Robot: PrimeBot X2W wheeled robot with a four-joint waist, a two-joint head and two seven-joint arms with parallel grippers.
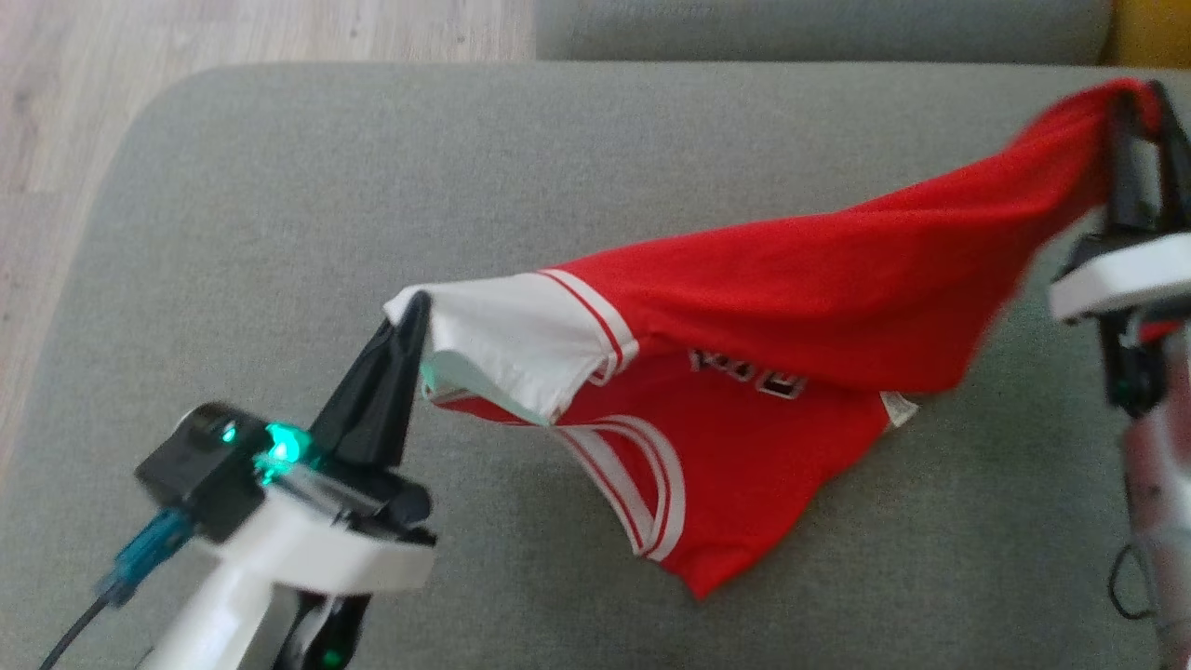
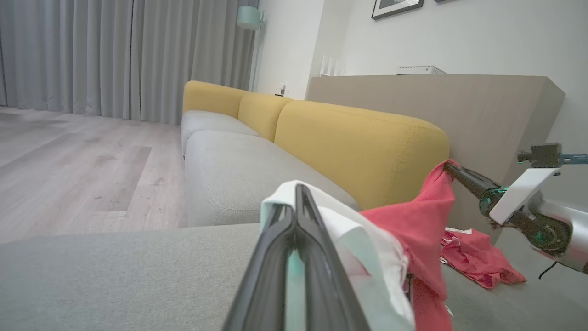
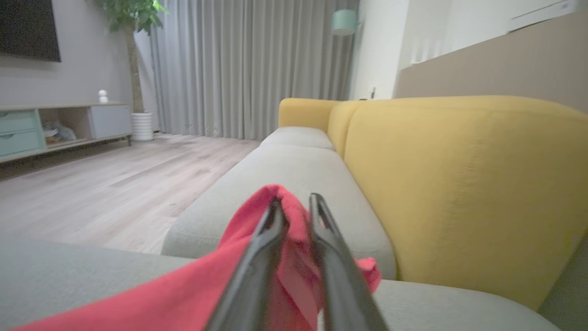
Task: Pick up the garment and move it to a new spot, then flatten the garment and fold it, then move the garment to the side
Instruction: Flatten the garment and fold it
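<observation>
One red, white-trimmed garment (image 1: 819,279) hangs stretched, sagging.

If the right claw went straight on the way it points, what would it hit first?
Apart from the red and white jersey it grips, the right gripper probably meets the grey fabric sofa seat cushion ahead; depth is unclear.

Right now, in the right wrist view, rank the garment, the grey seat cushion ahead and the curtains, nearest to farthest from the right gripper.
1. The garment, pinched in the right gripper.
2. The grey seat cushion, straight ahead.
3. The curtains, at the far wall.
</observation>
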